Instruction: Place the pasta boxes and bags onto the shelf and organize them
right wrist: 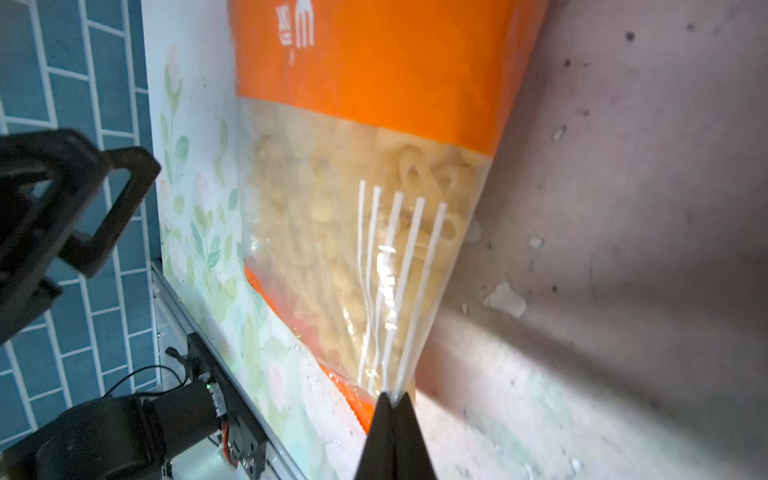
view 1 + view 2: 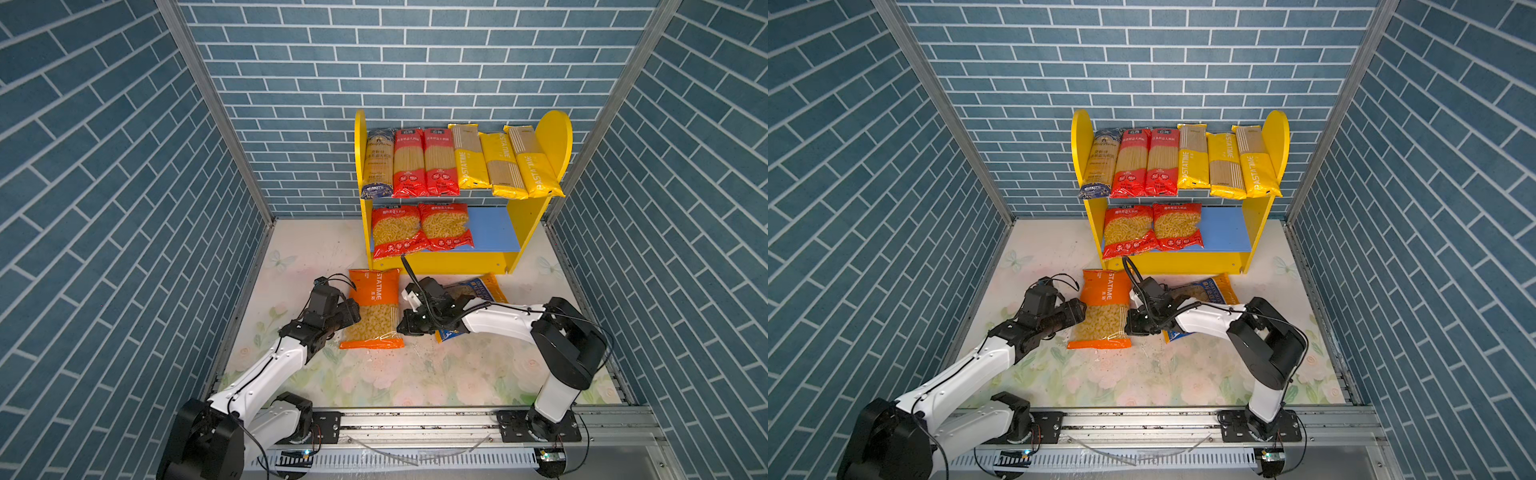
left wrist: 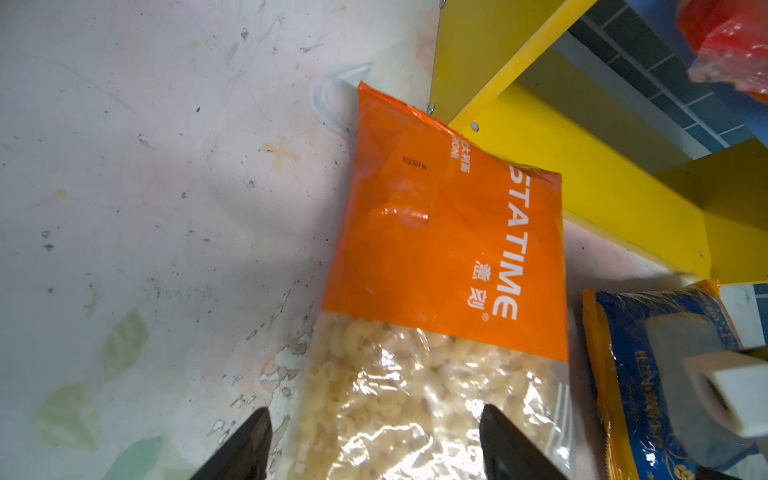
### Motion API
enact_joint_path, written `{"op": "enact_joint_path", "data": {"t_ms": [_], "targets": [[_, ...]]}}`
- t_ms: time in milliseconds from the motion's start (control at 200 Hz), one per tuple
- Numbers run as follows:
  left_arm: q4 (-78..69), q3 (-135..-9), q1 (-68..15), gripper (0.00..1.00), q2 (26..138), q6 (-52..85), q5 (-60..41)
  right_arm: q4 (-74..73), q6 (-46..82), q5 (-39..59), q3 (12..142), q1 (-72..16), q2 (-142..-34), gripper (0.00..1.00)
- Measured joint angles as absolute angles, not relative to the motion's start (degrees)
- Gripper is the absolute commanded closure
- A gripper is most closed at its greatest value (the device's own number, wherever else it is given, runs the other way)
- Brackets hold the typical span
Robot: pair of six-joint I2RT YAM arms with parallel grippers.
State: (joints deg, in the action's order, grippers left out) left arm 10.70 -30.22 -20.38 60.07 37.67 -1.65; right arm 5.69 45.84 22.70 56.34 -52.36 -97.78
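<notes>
Floral tabletop [image 2: 457,374] had the orange bag [image 2: 374,307] lying beside the shelf [image 2: 457,262]; left hand [image 3: 374,415] was spread apart over its left side, right hand [image 1: 390,399] pinched tight on its right edge.

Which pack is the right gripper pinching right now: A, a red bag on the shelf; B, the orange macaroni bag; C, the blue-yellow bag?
B: in the right wrist view the right gripper is shut on the clear side edge of the orange macaroni bag.

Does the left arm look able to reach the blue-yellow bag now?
Probably not: the orange bag, held by the right pincer, lies between, and the right arm partly covers the blue-yellow bag.
</notes>
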Motion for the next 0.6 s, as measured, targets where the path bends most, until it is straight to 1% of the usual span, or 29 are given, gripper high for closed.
{"op": "enact_joint_path", "data": {"t_ms": [80,180,215,310,420,485,600], "targets": [[11.27,-30.2,-20.38,0.21,59.44,37.74,-1.67,8.91,44.8,23.24,53.87,-52.38,-93.08,0.95],[11.33,-30.17,-20.56,0.22,58.96,38.2,-1.67,12.93,43.9,23.2,51.75,-52.49,-88.53,0.86],[11.29,-30.15,-20.8,0.22,58.92,38.46,-1.58,14.09,43.42,22.98,51.57,-52.49,-87.61,0.82],[11.22,-29.78,-22.39,0.22,58.92,39.24,-0.93,14.52,43.13,22.15,51.59,-52.47,-87.02,0.66],[11.4,-29.02,-25.3,0.22,58.81,40.16,0.23,14.37,42.96,21.28,51.68,-52.12,-87.55,0.53],[11.79,-28.86,-26.94,0.22,58.78,40.56,0.91,13.96,42.96,21.02,51.79,-51.79,-88.33,0.5],[12.71,-28.77,-29.78,0.22,58.43,40.99,2.55,13.39,43.07,19.84,51.81,-51.05,-89.58,0.46]]}}
